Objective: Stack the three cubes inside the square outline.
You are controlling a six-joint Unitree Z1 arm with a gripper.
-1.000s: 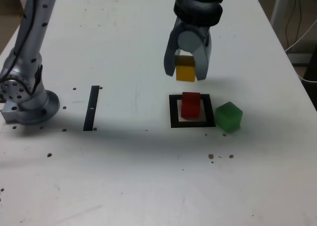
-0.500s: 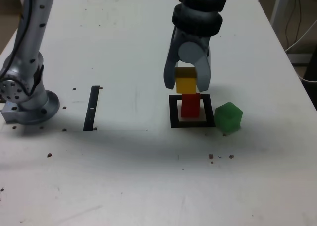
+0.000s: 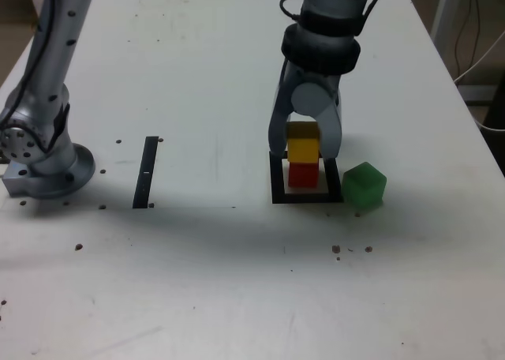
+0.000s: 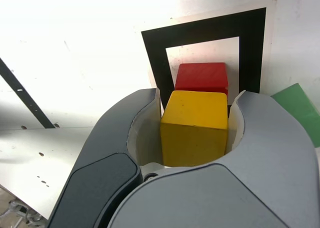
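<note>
"Pincer (image 3: 304, 143) status?"

"Pinching the yellow cube (image 3: 303, 144), right over the red cube (image 3: 303, 176), which sits inside the square outline (image 3: 278, 189). Can't really tell if yellow touches red yet."

"So what's left?"

"Red's done, yellow's nearly there I'd say, green's untouched. Green cube (image 3: 364, 186) is beside the outline, just off the pincer to the exterior view's right. Might get bumped, nothing else blocking. Black strip (image 3: 145, 173) is well clear."

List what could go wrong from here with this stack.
The yellow cube, gripped between the jaws of the gripper, looks offset from the red cube in the wrist view, so it might tip if released there. The green cube sits right by the outline's corner; a sideways swing could knock it.
</note>
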